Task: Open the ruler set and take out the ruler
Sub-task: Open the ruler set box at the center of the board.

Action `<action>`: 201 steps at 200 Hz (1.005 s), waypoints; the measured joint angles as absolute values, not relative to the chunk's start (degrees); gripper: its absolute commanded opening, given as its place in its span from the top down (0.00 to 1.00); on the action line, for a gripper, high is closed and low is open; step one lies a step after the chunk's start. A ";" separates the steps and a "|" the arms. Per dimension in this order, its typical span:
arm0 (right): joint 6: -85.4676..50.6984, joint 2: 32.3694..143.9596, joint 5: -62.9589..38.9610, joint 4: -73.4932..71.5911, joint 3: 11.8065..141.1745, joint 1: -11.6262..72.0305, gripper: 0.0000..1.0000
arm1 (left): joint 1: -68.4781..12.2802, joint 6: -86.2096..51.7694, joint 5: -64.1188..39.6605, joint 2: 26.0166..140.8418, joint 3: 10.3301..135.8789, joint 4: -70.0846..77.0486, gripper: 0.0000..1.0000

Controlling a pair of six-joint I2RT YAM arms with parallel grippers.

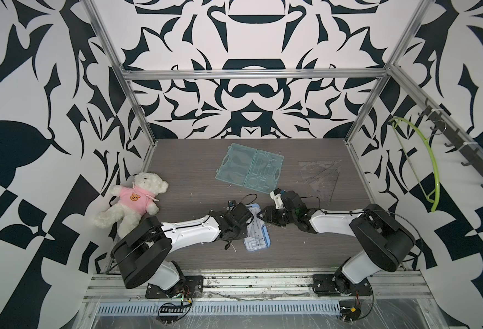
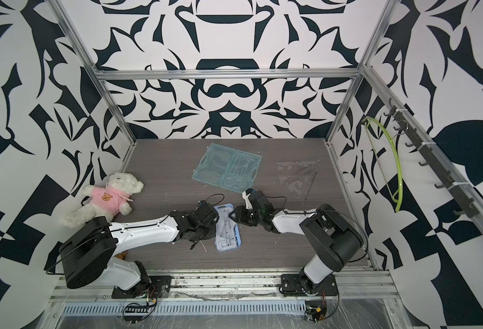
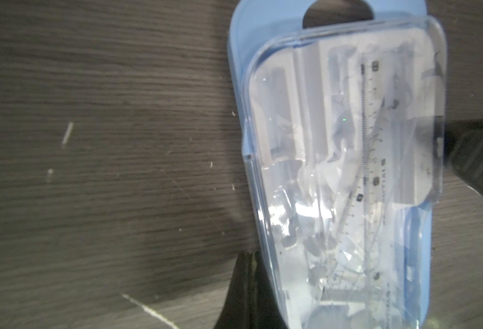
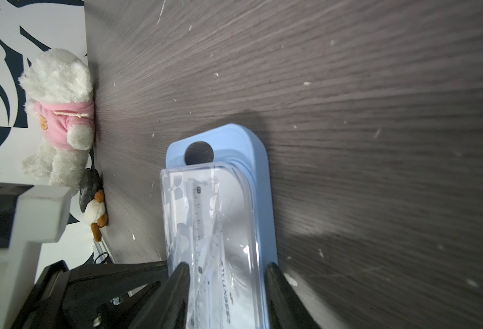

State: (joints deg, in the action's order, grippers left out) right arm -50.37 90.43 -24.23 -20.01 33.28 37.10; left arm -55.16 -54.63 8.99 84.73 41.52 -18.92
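Both grippers are placed at the ruler set (image 1: 258, 239) (ruler (image 4: 197, 219) seen through its clear lid), front-centre on the table (image 1: 305, 250). One long edge has the part-open right gripper (image 4: 227, 273) at it; the other is touched by the closed left gripper (image 3: 246, 256). Bare board is left rightward.

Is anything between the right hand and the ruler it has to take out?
Yes. The ruler lies inside the ruler set, under its clear lid; the right hand reaches only the set's outside.
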 measured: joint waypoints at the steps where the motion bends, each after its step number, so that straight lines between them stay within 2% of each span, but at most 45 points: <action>1: -50.41 90.43 -24.23 -20.03 33.26 37.10 0.56 | -55.16 -54.63 8.99 84.73 41.52 -18.92 1.00; 105: -52.10 85.65 -26.04 -22.81 31.64 37.08 0.57 | -55.35 -54.63 9.06 85.14 41.67 -19.14 1.00; 201: -52.62 85.56 -30.26 -25.58 30.30 37.58 0.56 | -55.53 -54.63 9.17 85.47 41.78 -19.09 1.00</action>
